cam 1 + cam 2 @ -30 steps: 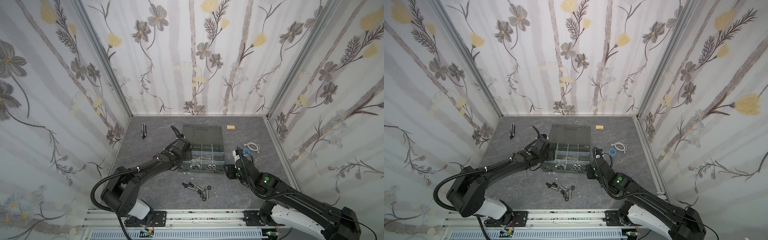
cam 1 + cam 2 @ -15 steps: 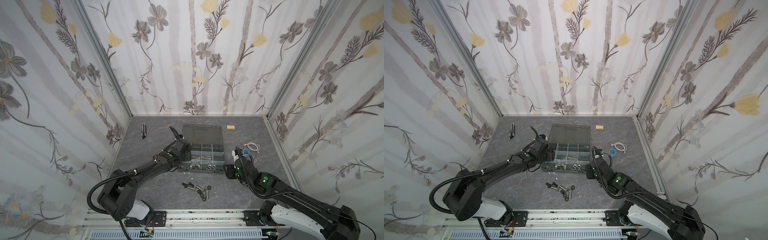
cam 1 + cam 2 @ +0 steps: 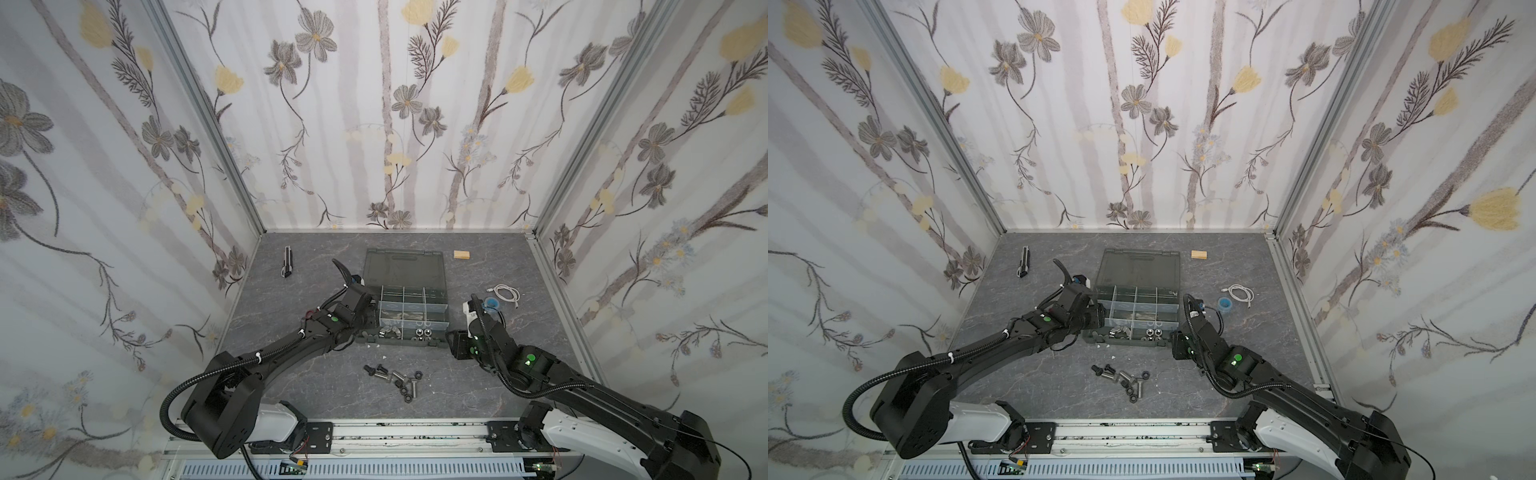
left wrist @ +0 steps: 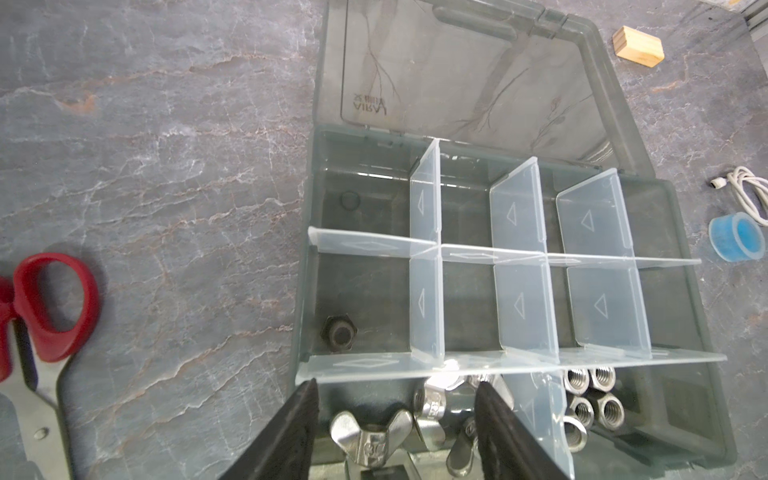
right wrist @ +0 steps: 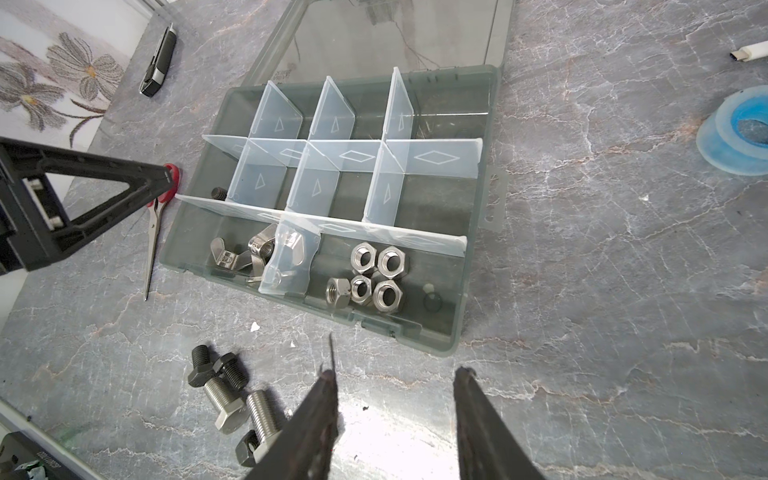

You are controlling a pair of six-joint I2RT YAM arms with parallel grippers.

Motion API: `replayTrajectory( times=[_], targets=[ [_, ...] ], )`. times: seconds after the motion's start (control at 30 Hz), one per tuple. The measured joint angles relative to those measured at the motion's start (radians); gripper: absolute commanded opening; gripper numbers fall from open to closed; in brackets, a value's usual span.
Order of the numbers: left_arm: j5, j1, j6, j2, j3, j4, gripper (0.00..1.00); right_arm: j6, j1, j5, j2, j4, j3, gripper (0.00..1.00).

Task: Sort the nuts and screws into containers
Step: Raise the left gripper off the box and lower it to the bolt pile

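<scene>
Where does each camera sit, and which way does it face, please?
A top view: high above the front rail, looking down at the organizer case; left arm, right arm.
A top view: alongside, same aim at the case; both arms.
Left wrist: above the case's near row, facing the lid; left gripper, open.
Right wrist: over the table before the case, facing it and the loose screws; right gripper, open, plus a left finger.
Shared: both wrist views show the wing nuts and hex nuts.
</scene>
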Motion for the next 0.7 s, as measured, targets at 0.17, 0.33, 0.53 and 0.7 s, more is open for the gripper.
replayTrajectory(
  times=[0.17,0.33,0.53,0.7],
  targets=[
    [-0.011,-0.041,-0.058,-0.114,-0.090,-0.023,0.60,0.000,0.000,-0.010,0.019,0.008,0.005,0.46],
    [-0.023,-0.075,-0.127,-0.192,-0.158,-0.061,0.59,-0.004,0.000,-0.011,0.042,0.032,0.011,0.46],
    [-0.028,-0.140,-0.204,-0.224,-0.203,-0.102,0.57,-0.008,0.000,-0.018,0.050,0.040,0.010,0.46],
    [-0.048,-0.204,-0.263,-0.224,-0.216,-0.127,0.54,-0.008,0.000,-0.018,0.051,0.045,0.001,0.46]
  ],
)
